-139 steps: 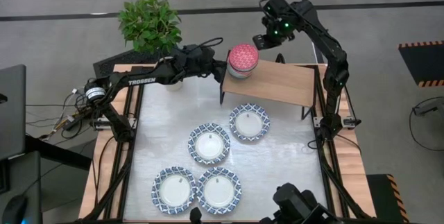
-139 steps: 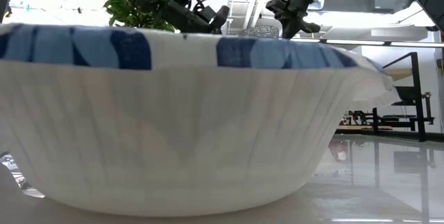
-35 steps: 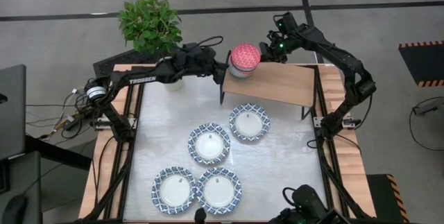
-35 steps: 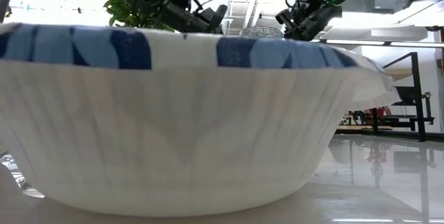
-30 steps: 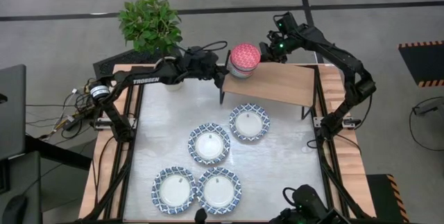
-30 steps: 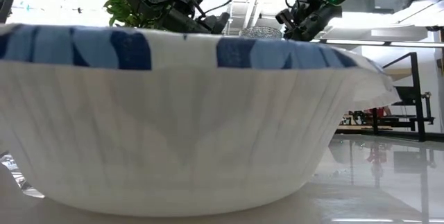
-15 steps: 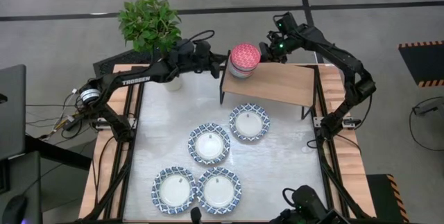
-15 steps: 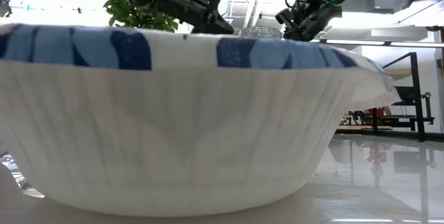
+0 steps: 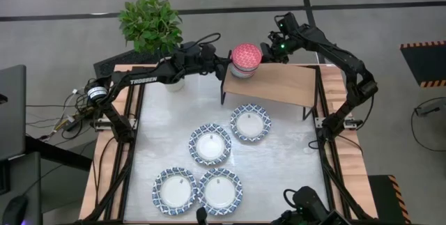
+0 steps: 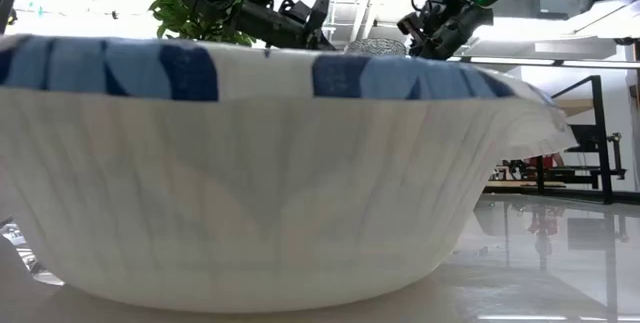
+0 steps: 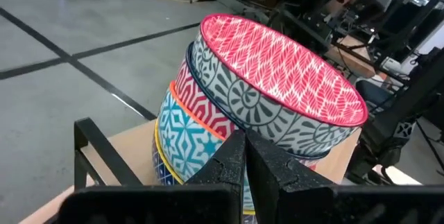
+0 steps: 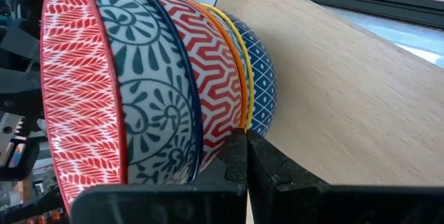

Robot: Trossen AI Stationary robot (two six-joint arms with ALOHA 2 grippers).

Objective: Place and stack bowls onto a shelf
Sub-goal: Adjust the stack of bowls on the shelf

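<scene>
Several small patterned bowls (image 9: 244,58) stand stacked upside down, red one on top, on the far left corner of the wooden shelf (image 9: 279,84). The stack (image 11: 263,92) leans a little. My left gripper (image 9: 223,65) is shut at the stack's left side (image 11: 244,141). My right gripper (image 9: 265,49) is shut at the stack's far right side (image 12: 244,137). Several wide blue-and-white bowls (image 9: 210,144) sit rim up on the table, in front of the shelf. My left gripper has its shut fingertips (image 11: 243,139) against the stack's side, at the lower edge of the grey-patterned bowl (image 11: 236,116). It comes level from the table's left. The stack stays on the shelf. My right gripper has its shut fingertips (image 12: 240,141) at the orange and yellow rims (image 12: 239,106) low in the stack. It comes from the table's far right. Whether it touches them I cannot tell.
A potted plant (image 9: 150,23) stands at the table's far left corner, behind my left arm. The shelf's right two thirds (image 12: 333,78) are bare board. One wide bowl (image 10: 270,163) sits right before the low camera and blocks most of that view.
My left gripper stayed at the stack's left side, shut throughout. My right gripper came down to the stack's far right side, and the stack's top shifted slightly to the right.
</scene>
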